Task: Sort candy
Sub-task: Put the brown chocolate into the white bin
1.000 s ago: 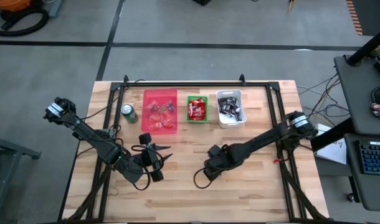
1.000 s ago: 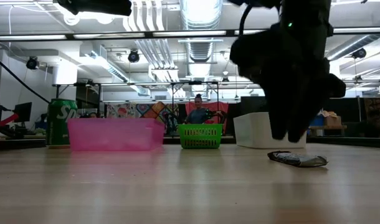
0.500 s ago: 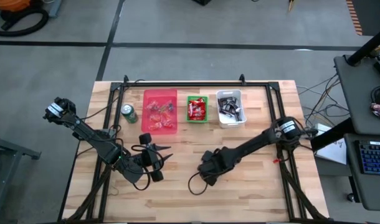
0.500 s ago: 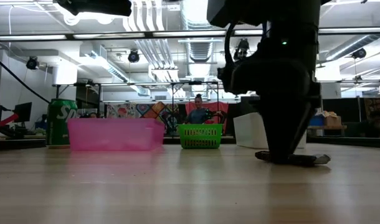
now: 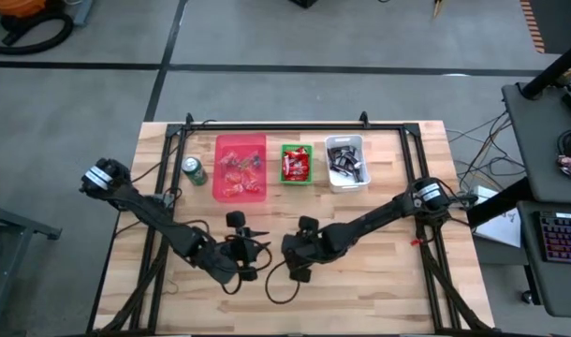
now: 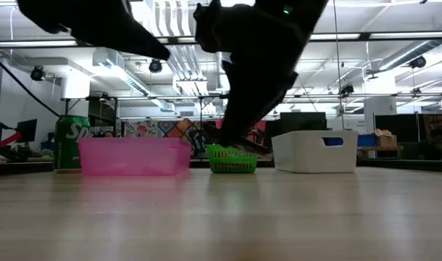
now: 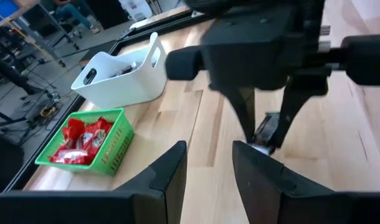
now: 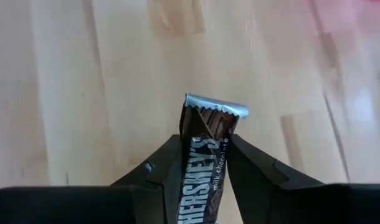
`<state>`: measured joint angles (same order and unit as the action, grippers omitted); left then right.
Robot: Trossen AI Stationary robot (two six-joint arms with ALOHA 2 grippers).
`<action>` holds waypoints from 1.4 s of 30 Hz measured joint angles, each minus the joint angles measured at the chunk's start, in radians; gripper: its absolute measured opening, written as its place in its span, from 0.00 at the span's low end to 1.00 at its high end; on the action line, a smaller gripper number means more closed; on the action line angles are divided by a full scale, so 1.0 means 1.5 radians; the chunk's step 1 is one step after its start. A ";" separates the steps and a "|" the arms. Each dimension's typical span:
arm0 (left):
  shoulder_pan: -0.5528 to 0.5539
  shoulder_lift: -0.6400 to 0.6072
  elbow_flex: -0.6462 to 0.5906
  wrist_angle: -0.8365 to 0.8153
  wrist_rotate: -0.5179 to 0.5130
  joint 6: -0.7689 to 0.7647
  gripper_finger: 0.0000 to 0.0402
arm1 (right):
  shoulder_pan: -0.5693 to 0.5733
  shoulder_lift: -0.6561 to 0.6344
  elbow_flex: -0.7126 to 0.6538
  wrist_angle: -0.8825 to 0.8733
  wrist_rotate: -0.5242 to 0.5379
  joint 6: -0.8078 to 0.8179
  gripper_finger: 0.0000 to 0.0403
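- The wooden table (image 5: 379, 290) was seen from above, with both dark arms reaching toward its near middle.
- Three bins stood in a row along the far side: a pink bin (image 5: 241, 168) of mixed-colour candy on the left, a green basket (image 5: 296, 165) of red-wrapped candy in the middle, and a white bin (image 5: 346, 163) of dark and silver candy on the right. A green can (image 5: 194, 171) stood just left of the pink bin.
- The right gripper (image 5: 297, 255) was found near the table's middle, raised off the wood in the low view, its fingers (image 8: 168, 165) closed on a Hershey's bar (image 8: 205, 155), a dark, silver-edged piece of wrapped candy.
- The bar was gripped across its lower body, with its crimped silver end standing free beyond the fingertips.
- The left gripper (image 5: 251, 253) lay just left of the right one, pointed at it; its fingers (image 7: 168, 177) were parted by a narrow gap, and nothing was seen between them.
- The bar was judged light and fairly stiff, with a slick, crinkly foil wrapper; a hold across the flat faces near mid-length was judged the firmest, the crimped ends being thin and apt to slip or fold.
- By its wrapper, the bar was judged to belong in the white bin.
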<state>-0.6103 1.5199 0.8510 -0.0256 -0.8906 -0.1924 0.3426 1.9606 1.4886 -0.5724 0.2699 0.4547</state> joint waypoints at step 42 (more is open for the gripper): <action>-0.060 -0.007 0.015 -0.198 -0.010 -0.133 0.19 | -0.059 -0.180 -0.494 0.699 -0.054 -0.241 0.02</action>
<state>-0.7010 1.5096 0.8736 -0.3225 -0.9051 -0.3924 0.2542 1.6899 0.7473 0.4754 0.1882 0.0937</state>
